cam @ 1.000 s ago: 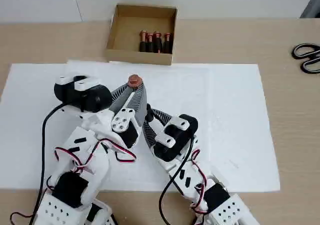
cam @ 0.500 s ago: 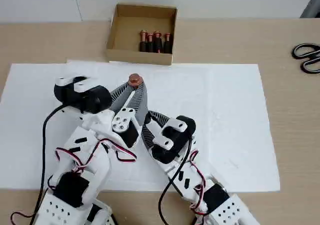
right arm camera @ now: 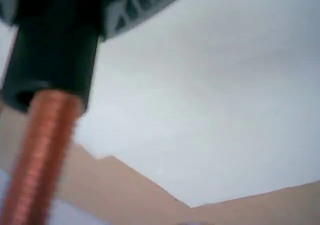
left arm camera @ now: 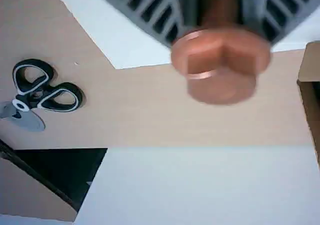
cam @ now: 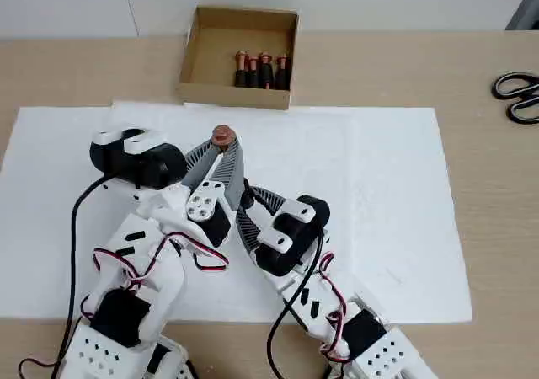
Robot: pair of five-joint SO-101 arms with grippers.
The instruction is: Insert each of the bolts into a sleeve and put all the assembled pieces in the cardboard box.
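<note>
My left gripper (cam: 222, 141) is shut on a copper bolt (cam: 223, 134) over the white sheet, a little in front of the cardboard box (cam: 234, 97). In the left wrist view the bolt's hexagonal head (left arm camera: 220, 60) sticks out between the grey fingers (left arm camera: 145, 5). Just in front and to the right of it, my right gripper (cam: 247, 199) is shut on a black sleeve (right arm camera: 55, 55). The bolt's threaded shaft (right arm camera: 42, 155) comes out of the sleeve's end. Several assembled pieces (cam: 261, 70) lie side by side in the box.
A white paper sheet (cam: 379, 194) covers the middle of the wooden table. Black-handled scissors (cam: 518, 95) lie at the far right edge, also the scissors (left arm camera: 42, 92) in the left wrist view. The box's corner (left arm camera: 311, 90) shows beside the bolt head.
Both arms shifted only slightly. The right arm drew a little toward the table's front and to the left. The bolt stays in the left gripper.
</note>
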